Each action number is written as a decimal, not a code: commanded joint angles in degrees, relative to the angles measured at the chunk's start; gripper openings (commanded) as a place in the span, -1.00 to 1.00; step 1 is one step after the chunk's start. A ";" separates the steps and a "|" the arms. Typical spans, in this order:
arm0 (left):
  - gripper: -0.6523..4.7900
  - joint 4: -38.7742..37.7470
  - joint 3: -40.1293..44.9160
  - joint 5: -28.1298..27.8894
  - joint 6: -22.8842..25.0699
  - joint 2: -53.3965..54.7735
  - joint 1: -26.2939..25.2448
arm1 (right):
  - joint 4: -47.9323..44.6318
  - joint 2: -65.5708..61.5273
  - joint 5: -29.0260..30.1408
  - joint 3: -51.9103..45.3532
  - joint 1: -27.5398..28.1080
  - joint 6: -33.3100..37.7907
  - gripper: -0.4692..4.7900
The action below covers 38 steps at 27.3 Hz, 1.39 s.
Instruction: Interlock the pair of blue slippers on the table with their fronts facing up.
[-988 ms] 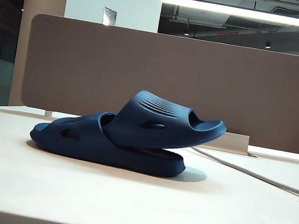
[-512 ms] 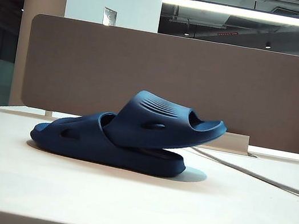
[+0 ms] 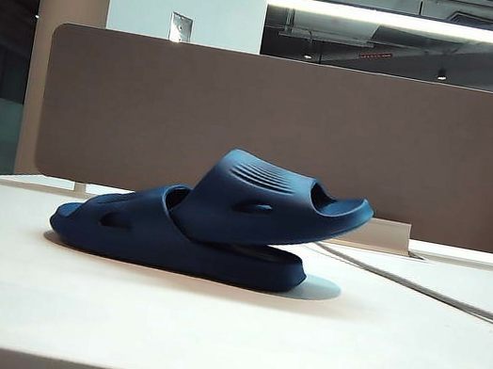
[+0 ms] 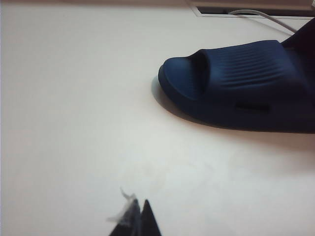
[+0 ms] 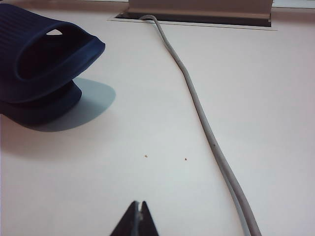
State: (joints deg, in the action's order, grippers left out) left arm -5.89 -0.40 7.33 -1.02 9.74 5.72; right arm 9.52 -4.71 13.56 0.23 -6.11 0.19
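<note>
1. The pair of blue slippers (image 3: pixel 211 221) sat interlocked mid-table (image 3: pixel 200 339), one propped through the other.
2. A grey cable (image 5: pixel 197 108) trailed beside them, before the brown divider (image 3: pixel 293 135).
3. The left gripper (image 4: pixel 139 216) and right gripper (image 5: pixel 139 216) hung apart from the slippers, tips pressed together, empty.

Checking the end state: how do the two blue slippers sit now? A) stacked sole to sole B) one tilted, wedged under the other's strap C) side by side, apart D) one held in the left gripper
B: the upper slipper slants out of the flat lower slipper on the table; left gripper and right gripper are shut, empty.
</note>
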 commanded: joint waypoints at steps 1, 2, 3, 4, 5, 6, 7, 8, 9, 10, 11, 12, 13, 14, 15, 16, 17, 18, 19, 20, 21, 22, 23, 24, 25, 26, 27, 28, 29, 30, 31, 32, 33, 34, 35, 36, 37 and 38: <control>-0.78 -0.68 -0.13 0.48 -0.02 -3.45 1.55 | -1.01 1.60 0.07 -0.04 0.42 0.20 -0.84; -0.78 -0.74 -0.13 0.81 -0.04 -4.50 1.55 | -1.05 2.32 -0.09 -0.04 0.50 0.20 -0.84; -0.78 -0.74 -0.13 0.83 -0.04 -5.42 1.55 | -1.01 3.15 -0.13 -0.04 0.83 0.17 -0.84; -0.78 -0.72 -0.15 0.83 -0.02 -6.45 1.55 | -1.05 4.17 0.13 -0.04 1.22 0.17 -0.84; -0.78 -0.76 -0.13 0.83 -0.02 -7.26 1.55 | -1.46 4.74 -0.02 -0.04 1.38 0.17 -0.84; -0.78 -0.76 -0.15 0.76 -0.02 -8.09 1.55 | -1.97 4.48 0.02 -0.04 1.60 0.17 -0.84; -0.78 -0.74 -0.15 0.81 -0.02 -8.55 1.55 | -2.36 4.52 0.11 -0.04 1.84 0.15 -0.84; -0.78 -0.81 -0.15 0.81 -0.02 -9.03 1.55 | -2.47 4.52 0.09 -0.04 1.86 0.17 -0.84; -0.78 -0.81 -0.15 0.81 -0.02 -9.42 1.55 | -2.49 4.52 0.04 -0.04 1.97 0.13 -0.84; -0.78 -0.79 -0.17 0.83 -0.02 -9.53 1.55 | -2.45 4.52 0.11 -0.04 2.19 0.15 -0.84; -0.78 -0.81 -0.15 0.81 -0.02 -9.60 1.55 | -2.43 4.52 0.11 -0.04 2.38 0.15 -0.84; -0.78 -0.83 -0.17 0.81 -0.02 -9.60 1.55 | -2.47 4.52 0.11 -0.04 2.58 0.15 -0.84; -0.78 -0.83 -0.17 0.81 -0.02 -9.60 1.55 | -2.47 4.52 0.09 -0.04 2.75 0.13 -0.84; -0.78 -0.83 -0.15 0.81 -0.02 -9.60 1.55 | -2.45 4.52 0.11 -0.04 3.13 0.15 -0.84; -0.78 -0.83 -0.17 0.81 -0.02 -9.60 1.55 | -2.47 4.52 0.09 -0.04 3.39 0.15 -0.84; -0.78 -0.83 -0.17 0.81 -0.02 -9.60 1.55 | -2.45 4.52 0.11 -0.04 3.76 0.15 -0.84; -0.78 -0.85 -0.17 0.83 -0.02 -9.60 1.55 | -2.45 4.52 0.09 -0.04 4.11 0.15 -0.84; -0.78 -0.85 -0.17 0.81 -0.02 -9.60 1.55 | -2.45 4.52 0.11 -0.04 4.48 0.15 -0.84; -0.78 -0.85 -0.17 0.81 -0.02 -9.60 1.53 | -2.47 4.52 0.09 -0.04 4.85 0.13 -0.84; -0.78 -0.85 -0.15 0.81 -0.02 -9.60 1.53 | -2.45 4.52 0.11 -0.04 5.14 0.15 -0.84; -0.78 -0.85 -0.17 0.81 -0.02 -9.60 1.53 | -2.47 4.52 0.07 -0.04 5.35 0.13 -0.84; -0.78 -0.85 -0.17 0.81 -0.02 -9.60 1.53 | -2.47 4.52 0.07 -0.04 5.40 0.13 -0.84; -0.78 -0.85 -0.17 0.83 -0.02 -9.60 1.55 | -2.47 4.52 0.09 -0.04 5.38 0.15 -0.84; -0.78 -0.85 -0.17 0.81 -0.02 -9.60 1.55 | -2.45 4.52 0.11 -0.04 5.33 0.15 -0.84; -0.78 -0.85 -0.15 0.83 -0.02 -9.60 1.55 | -2.45 4.52 0.09 -0.04 5.31 0.15 -0.84; -0.78 -0.85 -0.15 0.81 -0.02 -9.60 1.55 | -2.47 4.52 0.11 -0.04 5.33 0.15 -0.84; -0.78 -0.85 -0.15 0.81 -0.02 -9.60 1.55 | -2.47 4.52 0.09 -0.04 5.33 0.15 -0.84; -0.78 -0.85 -0.15 0.81 -0.02 -9.60 1.55 | -2.47 4.52 0.09 -0.04 5.33 0.15 -0.84; -0.78 -0.85 -0.15 0.81 -0.02 -9.60 1.55 | -2.47 4.52 0.09 -0.04 5.33 0.13 -0.84; -0.78 -0.85 -0.15 0.83 -0.02 -9.60 1.55 | -2.45 4.52 0.09 -0.04 5.33 0.15 -0.84; -0.78 -0.85 -0.15 0.81 -0.02 -9.60 1.55 | -2.47 4.52 0.09 -0.04 5.33 0.15 -0.84; -0.78 -0.85 -0.15 0.81 -0.02 -9.60 1.55 | -2.47 4.52 0.09 -0.04 5.31 0.15 -0.84; -0.78 -0.85 -0.15 0.81 -0.02 -9.60 1.55 | -2.45 4.52 0.09 -0.04 5.33 0.15 -0.84; -0.78 -0.85 -0.15 0.81 -0.02 -9.60 1.55 | -2.47 4.52 0.09 -0.04 5.33 0.15 -0.84; -0.78 -0.85 -0.15 0.81 -0.02 -9.60 1.55 | -2.47 4.52 0.09 -0.04 5.33 0.15 -0.84; -0.78 -0.85 -0.15 0.81 -0.02 -9.60 1.55 | -2.47 4.52 0.09 -0.04 5.33 0.15 -0.84; -0.78 -0.85 -0.15 0.81 -0.02 -9.60 1.55 | -2.47 4.52 0.09 -0.04 5.31 0.15 -0.84; -0.78 -0.85 -0.15 0.81 -0.02 -9.60 1.55 | -2.47 4.52 0.09 -0.04 5.31 0.15 -0.84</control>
State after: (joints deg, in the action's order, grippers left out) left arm -7.11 -0.43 7.94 -1.08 0.10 7.31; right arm 8.03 -0.14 13.54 0.23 -0.73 0.21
